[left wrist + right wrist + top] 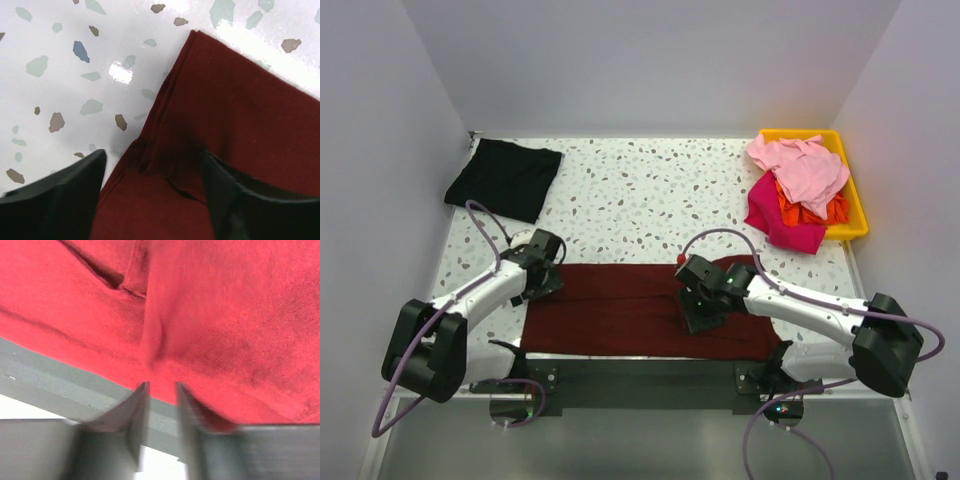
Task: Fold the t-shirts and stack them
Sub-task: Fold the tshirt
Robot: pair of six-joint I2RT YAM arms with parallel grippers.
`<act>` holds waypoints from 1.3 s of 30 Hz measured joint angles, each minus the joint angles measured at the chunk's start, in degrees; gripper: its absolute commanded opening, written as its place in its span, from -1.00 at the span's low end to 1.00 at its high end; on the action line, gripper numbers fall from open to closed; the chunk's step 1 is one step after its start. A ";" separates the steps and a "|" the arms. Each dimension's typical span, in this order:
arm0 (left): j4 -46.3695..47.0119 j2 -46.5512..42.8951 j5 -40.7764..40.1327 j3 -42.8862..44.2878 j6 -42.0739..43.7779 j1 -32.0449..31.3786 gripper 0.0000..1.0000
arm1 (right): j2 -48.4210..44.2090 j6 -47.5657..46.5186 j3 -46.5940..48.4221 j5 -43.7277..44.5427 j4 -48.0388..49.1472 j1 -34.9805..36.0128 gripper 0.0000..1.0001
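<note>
The large dark maroon t-shirt (pixel 620 310) lies folded into a long strip across the near side of the table. My left gripper (pixel 535 278) is open at the strip's left end; in the left wrist view its fingers (pixel 60 200) straddle the maroon t-shirt's corner (pixel 225 115). My right gripper (pixel 705 312) is over the strip's right half. In the right wrist view the right gripper (pixel 161 386) has its jaws partly open above the maroon t-shirt's near edge. A folded black t-shirt (pixel 503 178) lies at the back left.
A yellow plastic bin (pixel 855 215) at the back right holds a light pink t-shirt (pixel 800 165), a magenta one (pixel 775 222) and an orange one (pixel 798 208), spilling over its left rim. A grey strip (pixel 640 378) runs along the near table edge. Walls enclose the left, back and right.
</note>
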 measured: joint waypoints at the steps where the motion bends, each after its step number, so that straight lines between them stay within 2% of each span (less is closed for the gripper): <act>1: -0.46 -0.37 -0.22 0.13 -0.20 0.02 0.81 | 0.00 0.26 0.35 0.26 -0.33 0.00 -0.02; 2: -0.76 -0.72 -0.37 0.28 -0.17 0.04 0.86 | 0.02 0.28 0.74 0.72 -0.50 0.00 0.12; 4: -1.29 -1.40 -0.48 0.92 -0.35 0.07 0.97 | 0.02 0.24 1.86 2.03 -0.96 -0.09 0.19; 8: -1.90 -1.99 -1.05 3.10 -0.17 -0.04 1.00 | 0.00 -0.20 3.56 4.35 -0.81 -3.37 0.28; 15: -1.68 -1.38 -1.57 7.74 1.07 -4.09 1.00 | -2.43 -3.34 3.10 4.63 1.57 -18.84 0.32; 22: 4.42 3.78 1.55 9.03 1.18 -12.90 1.00 | -2.60 -6.47 -0.94 3.89 6.05 -31.54 0.33; 31: 10.47 8.28 4.72 6.78 1.11 -14.27 1.00 | 8.00 -8.24 -2.27 0.85 12.66 -35.65 0.34; 39: 11.69 7.54 3.78 3.45 0.42 -14.29 1.00 | 18.60 -9.42 6.95 -0.31 12.98 -36.41 0.35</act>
